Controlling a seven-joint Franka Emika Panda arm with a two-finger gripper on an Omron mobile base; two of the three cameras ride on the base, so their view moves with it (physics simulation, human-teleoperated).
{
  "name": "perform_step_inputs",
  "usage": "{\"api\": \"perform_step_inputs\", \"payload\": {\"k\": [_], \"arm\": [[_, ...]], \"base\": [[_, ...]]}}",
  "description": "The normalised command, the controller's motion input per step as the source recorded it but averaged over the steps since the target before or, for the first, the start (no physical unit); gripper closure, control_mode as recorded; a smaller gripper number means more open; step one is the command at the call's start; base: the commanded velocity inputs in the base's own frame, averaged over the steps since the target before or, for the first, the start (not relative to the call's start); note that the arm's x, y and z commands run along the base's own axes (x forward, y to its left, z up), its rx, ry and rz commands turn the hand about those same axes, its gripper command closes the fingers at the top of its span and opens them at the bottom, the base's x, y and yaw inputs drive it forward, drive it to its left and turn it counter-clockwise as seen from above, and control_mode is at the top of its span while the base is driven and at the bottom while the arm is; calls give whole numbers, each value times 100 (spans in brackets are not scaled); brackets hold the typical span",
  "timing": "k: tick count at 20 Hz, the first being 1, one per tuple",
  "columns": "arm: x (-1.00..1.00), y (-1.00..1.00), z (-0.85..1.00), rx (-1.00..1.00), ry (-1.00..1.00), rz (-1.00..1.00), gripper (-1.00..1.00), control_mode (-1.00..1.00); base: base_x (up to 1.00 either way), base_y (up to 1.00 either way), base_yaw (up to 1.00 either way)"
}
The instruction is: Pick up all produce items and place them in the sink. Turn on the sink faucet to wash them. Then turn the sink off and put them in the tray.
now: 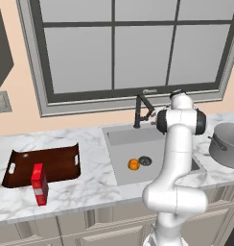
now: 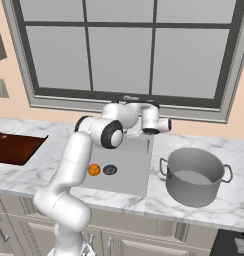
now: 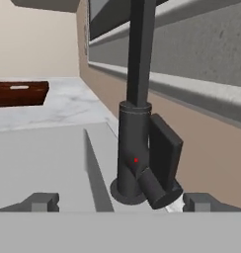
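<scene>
The orange produce item [image 1: 134, 164] [image 2: 94, 169] lies on the floor of the grey sink [image 1: 123, 137] [image 2: 129, 175], just left of the round drain. The thin black sink faucet [image 1: 140, 111] [image 3: 135, 143] stands at the basin's back edge. My gripper [image 3: 120, 202] hovers close to the right of the faucet base. It is open and holds nothing, and the faucet's stubby side handle [image 3: 154, 188] sits between its fingertips. The reddish-brown tray [image 1: 47, 166] [image 2: 14, 147] [image 3: 21, 93] rests on the counter left of the sink.
A red box with a white label [image 1: 40, 184] stands upright at the tray's front edge. A large grey pot [image 1: 227, 144] [image 2: 194, 175] sits on the counter right of the sink. Window sill and wall run just behind the faucet.
</scene>
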Motion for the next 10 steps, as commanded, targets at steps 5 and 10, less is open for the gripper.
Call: {"api": "perform_step_inputs", "payload": {"k": [5,10], "arm": [[0,-32,50,-7,-1,0,-100,-100],[-5,-33,55,-6,-2,0,-100,-100]], "base": [[0,0,0],[0,0,0]]}}
